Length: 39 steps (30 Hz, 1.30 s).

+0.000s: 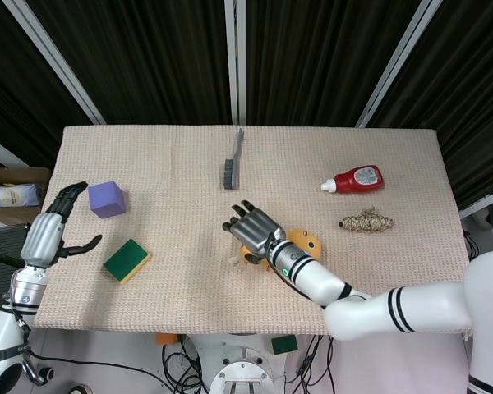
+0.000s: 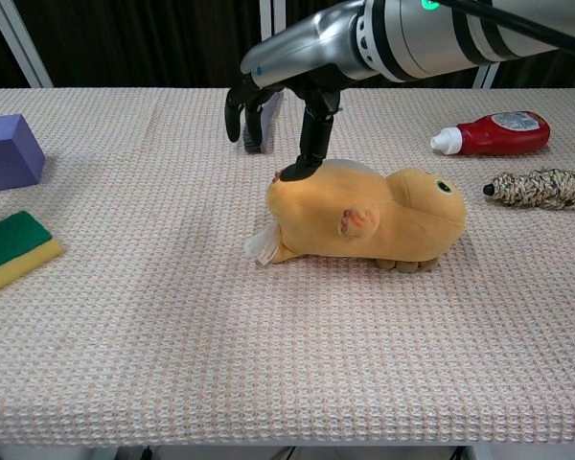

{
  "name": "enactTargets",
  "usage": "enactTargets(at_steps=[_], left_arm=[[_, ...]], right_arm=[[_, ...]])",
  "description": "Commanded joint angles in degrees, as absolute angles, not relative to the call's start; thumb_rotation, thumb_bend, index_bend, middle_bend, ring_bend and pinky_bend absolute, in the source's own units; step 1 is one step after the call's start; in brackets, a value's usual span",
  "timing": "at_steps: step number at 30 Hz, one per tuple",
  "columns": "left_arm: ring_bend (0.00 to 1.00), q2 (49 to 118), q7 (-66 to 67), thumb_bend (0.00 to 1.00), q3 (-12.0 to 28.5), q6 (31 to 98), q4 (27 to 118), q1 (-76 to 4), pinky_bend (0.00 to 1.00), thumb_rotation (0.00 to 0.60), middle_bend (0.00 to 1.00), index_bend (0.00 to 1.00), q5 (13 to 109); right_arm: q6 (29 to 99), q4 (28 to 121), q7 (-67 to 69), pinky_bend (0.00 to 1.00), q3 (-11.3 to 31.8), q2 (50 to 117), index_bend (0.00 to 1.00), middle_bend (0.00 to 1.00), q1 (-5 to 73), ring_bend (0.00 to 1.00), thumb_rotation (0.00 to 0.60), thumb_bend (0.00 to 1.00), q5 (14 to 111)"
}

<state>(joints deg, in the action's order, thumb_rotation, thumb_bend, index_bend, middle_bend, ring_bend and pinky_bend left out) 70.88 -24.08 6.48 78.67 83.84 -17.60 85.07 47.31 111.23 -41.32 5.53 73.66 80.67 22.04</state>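
I have the worktop [image 1: 189, 271] spread under everything, and the yellow plush duck [image 2: 364, 213] lying on its side near the middle of it is my landmark. My right hand [image 2: 286, 91] hangs directly over the duck's tail end, fingers [image 2: 311, 144] apart and pointing down, one fingertip still a little above the top of the plush and nothing gripped. The risk as I judge it: I am only over the rounded rear, so closing here could squeeze soft stuffing, and the duck could roll or slide out toward the brush. Pressing down too hard would just flatten it against the cloth.

Left of the duck, well apart, sit the purple block [image 1: 106, 199] and the green-and-yellow sponge [image 1: 126, 260], with my left hand [image 1: 51, 231] just beside them at the worktop's edge, fingers apart, holding nothing. Right of the duck lies the red ketchup bottle [image 2: 491, 132], the one container here, on its side with its white cap on; what is inside I cannot tell. Just below it lies the rope toy [image 2: 541, 188]. Behind the duck stands the brush [image 1: 232, 160], close to my right fingers.
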Motion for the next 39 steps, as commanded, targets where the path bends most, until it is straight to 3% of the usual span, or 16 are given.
enactTargets(at_steps=[1,25,34,39], left_arm=[[0.04,70.81,-24.01,0.20,6.45,78.70,83.83,-17.53,0.21,0.600,0.06,0.07,85.06],[0.04,70.84,-25.41,0.20,6.07,78.09,83.37,-17.68,0.21,0.600,0.06,0.07,85.61],[0.04,71.08,-25.12,0.20,6.11,77.65,83.22,-17.92,0.21,0.600,0.06,0.07,85.40],[0.04,71.20,-25.15,0.20,6.08,77.58,83.11,-17.92,0.21,0.600,0.06,0.07,85.33]], right_arm=[[48.31,110.92,-42.12,0.00,4.59,74.52,0.28,0.29,81.45,0.00,0.600,0.34,21.42],[53.18,110.97,-45.65,0.00,1.16,77.90,0.37,0.39,83.27,0.00,0.600,0.36,19.80],[54.17,110.26,-47.93,0.00,-0.05,78.68,0.47,0.45,83.94,0.00,0.600,0.38,19.37],[55.39,109.04,-47.56,0.00,0.29,80.05,0.63,0.56,83.27,0.08,0.600,0.42,21.61]])
